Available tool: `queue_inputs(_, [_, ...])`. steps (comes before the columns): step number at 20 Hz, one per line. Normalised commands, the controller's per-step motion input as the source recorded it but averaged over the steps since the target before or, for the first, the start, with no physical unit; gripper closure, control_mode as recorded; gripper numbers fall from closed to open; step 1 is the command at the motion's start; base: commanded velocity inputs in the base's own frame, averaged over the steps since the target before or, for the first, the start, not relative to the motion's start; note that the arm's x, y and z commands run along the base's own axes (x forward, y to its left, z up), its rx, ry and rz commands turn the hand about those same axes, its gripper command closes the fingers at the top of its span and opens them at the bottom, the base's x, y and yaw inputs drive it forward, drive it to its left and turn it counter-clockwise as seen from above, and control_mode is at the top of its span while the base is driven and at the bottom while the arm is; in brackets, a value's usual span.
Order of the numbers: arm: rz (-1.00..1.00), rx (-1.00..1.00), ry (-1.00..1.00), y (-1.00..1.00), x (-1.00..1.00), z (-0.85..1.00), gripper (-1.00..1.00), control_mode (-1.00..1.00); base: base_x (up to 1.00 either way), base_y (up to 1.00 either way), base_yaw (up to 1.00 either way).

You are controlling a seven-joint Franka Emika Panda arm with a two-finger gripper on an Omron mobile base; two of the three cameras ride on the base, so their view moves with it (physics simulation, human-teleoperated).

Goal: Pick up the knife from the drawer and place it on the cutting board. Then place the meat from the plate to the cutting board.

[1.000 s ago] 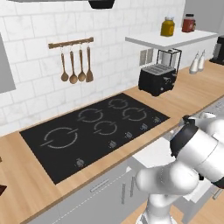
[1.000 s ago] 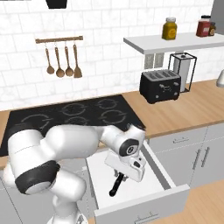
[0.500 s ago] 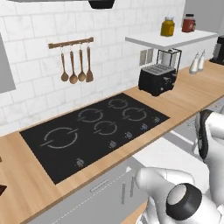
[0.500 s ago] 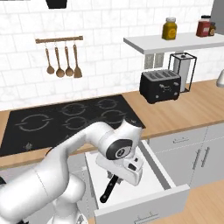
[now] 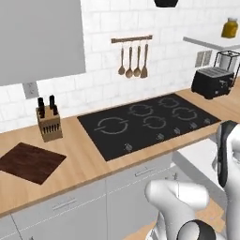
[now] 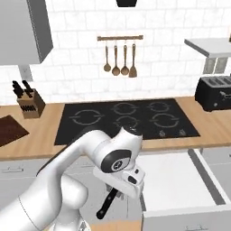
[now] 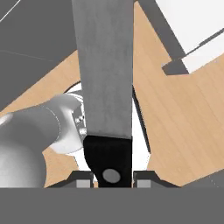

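Knife (image 6: 108,204): slim, dark grey blade with black handle, held in the hand (image 6: 118,191), hanging below it with its far end pointing down, in front of the grey cabinet fronts and left of the open drawer. In the hand view the blade (image 7: 104,65) runs up the middle of the frame, its black handle seated between the two fingertips (image 7: 83,179).
Hand: closed on the knife handle, fingers tight against both sides.
Drawer (image 6: 180,180): wide, shallow, white inside, pulled out at lower right.
Cutting board (image 5: 29,161): flat, dark reddish-brown wood, lying on the wooden desk (image 5: 79,154) at far left, well apart from the knife.
Knife block (image 5: 48,123): light wood, black handles, standing behind the board.
Cooktop (image 5: 147,122): black, set into the desk.
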Motion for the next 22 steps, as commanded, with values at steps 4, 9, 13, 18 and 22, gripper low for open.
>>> queue_inputs(4, [0.0, 0.0, 0.0, 0.0, 0.0, 0.0, 1.0, 1.0, -0.25, 1.0, 0.55])
queue_inputs(9, [0.0, 0.0, 0.0, 0.0, 0.0, 0.0, 1.0, 1.0, 0.02, 1.0, 0.4])
queue_inputs(13, [0.0, 0.0, 0.0, 0.0, 0.0, 0.0, 1.0, 1.0, 0.27, 0.54, 0.37])
queue_inputs(18, [0.0, 0.0, 0.0, 0.0, 0.0, 0.0, 1.0, 1.0, 0.5, 0.19, 0.3])
queue_inputs(22, [0.0, 0.0, 0.0, 0.0, 0.0, 0.0, 1.0, 1.0, 0.22, 0.14, 0.22])
